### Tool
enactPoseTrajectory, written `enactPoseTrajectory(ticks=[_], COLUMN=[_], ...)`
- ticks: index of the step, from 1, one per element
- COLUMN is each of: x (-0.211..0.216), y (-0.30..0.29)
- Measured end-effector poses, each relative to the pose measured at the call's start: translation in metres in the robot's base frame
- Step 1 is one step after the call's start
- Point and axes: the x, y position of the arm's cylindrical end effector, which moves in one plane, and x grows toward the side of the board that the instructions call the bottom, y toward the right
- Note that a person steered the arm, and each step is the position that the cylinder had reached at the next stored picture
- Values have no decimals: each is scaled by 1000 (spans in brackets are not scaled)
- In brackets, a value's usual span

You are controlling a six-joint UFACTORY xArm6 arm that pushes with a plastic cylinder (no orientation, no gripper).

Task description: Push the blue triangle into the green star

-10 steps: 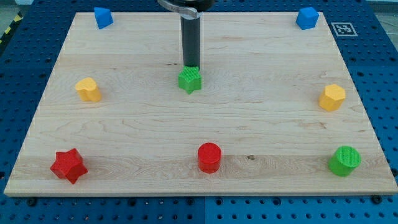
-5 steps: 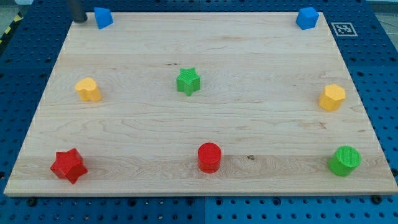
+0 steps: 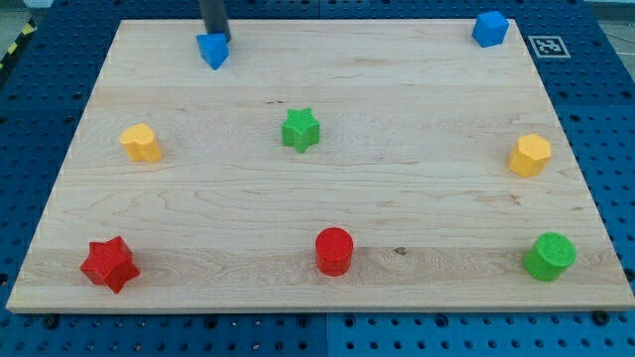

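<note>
The blue triangle [image 3: 212,50] lies near the top of the wooden board [image 3: 417,198], left of centre. My tip [image 3: 214,36] touches its top edge, the dark rod rising out of the view's top. The green star [image 3: 301,129] sits lower and to the right of the triangle, well apart from it, near the board's middle.
A blue block [image 3: 489,28] sits at the top right corner. A yellow block [image 3: 141,143] is at the left, another yellow block [image 3: 531,155] at the right. A red star [image 3: 108,264], a red cylinder [image 3: 334,251] and a green cylinder [image 3: 550,256] line the bottom.
My tip went from the green star to the top left corner, then right and down behind the blue triangle. The triangle has slid right and down from the corner.
</note>
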Motion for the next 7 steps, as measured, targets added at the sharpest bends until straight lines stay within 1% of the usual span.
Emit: enactPoseTrajectory(ticks=[1, 2, 3, 4, 6, 7], x=[21, 41, 42, 42, 44, 63], y=[-1, -46, -83, -102, -86, -86])
